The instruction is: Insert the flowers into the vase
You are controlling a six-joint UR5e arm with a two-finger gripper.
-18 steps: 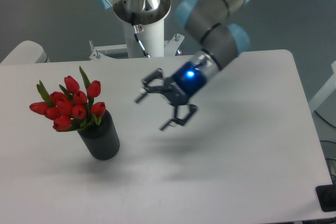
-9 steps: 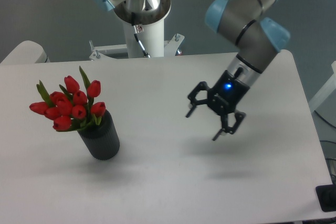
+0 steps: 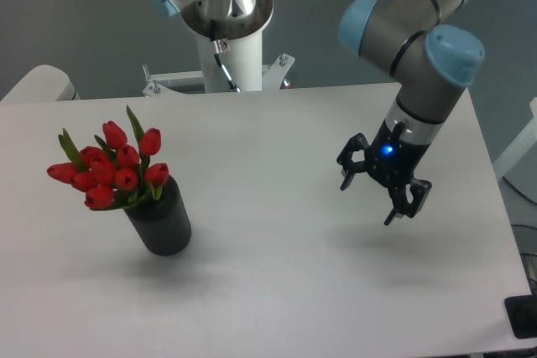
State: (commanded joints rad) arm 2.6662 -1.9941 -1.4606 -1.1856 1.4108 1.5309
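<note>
We see the vase (image 3: 160,224) as matte black, rough-textured. Inside it, the flowers (image 3: 109,167) look smooth, slightly glossy red. Right of the vase, the table (image 3: 252,291) is smooth matte white; the gripper (image 3: 382,193) black, matte, hard-looking.

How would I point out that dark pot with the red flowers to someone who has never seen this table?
Start at the white table and look to its left side, far from the robot's open claw on the right. There stands the vase, a matte black cylinder. It is the only dark thing there, with the flowers, red tulip buds, rising from its mouth.
</note>
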